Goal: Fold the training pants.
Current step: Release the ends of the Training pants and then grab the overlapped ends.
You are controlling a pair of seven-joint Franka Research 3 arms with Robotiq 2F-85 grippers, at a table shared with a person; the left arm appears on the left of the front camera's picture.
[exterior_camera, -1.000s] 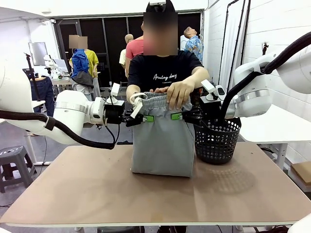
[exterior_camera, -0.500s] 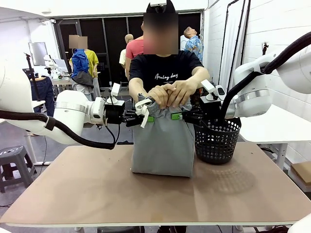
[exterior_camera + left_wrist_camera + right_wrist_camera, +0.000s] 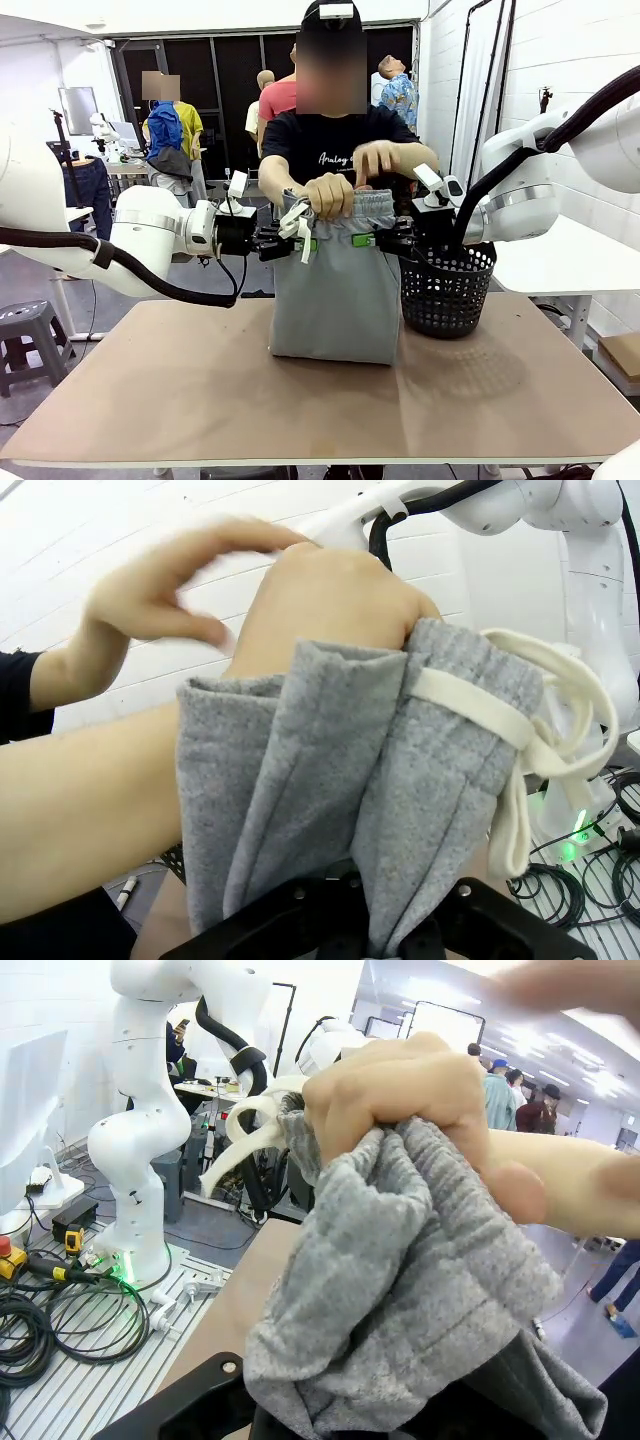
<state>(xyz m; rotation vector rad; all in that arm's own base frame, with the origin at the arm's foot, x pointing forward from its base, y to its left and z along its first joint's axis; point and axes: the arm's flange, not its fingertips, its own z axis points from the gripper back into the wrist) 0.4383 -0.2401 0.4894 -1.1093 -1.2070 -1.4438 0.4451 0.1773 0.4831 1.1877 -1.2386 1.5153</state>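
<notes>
The light grey training pants (image 3: 335, 300) hang as a doubled panel, their lower fold resting on the table (image 3: 320, 400). My left gripper (image 3: 304, 243) is shut on the cloth's left edge just below the waistband. My right gripper (image 3: 362, 240) is shut on the right edge at the same height. One hand of the person (image 3: 330, 194) clutches the bunched waistband from above, and the other hand (image 3: 375, 158) hovers just over it. The left wrist view shows grey cloth (image 3: 330, 780) rising from between my fingers, with the white drawstring (image 3: 520, 740) dangling. Bunched cloth (image 3: 400, 1290) under the person's fist shows in the right wrist view.
A black mesh basket (image 3: 447, 290) stands on the table right beside the pants, under my right arm. The person stands at the far edge directly behind the pants. The near half of the table is bare brown surface.
The person has gathered the waistband into one fist and lifted the other hand off it. Both grippers have stayed in place, still shut on the pants.
</notes>
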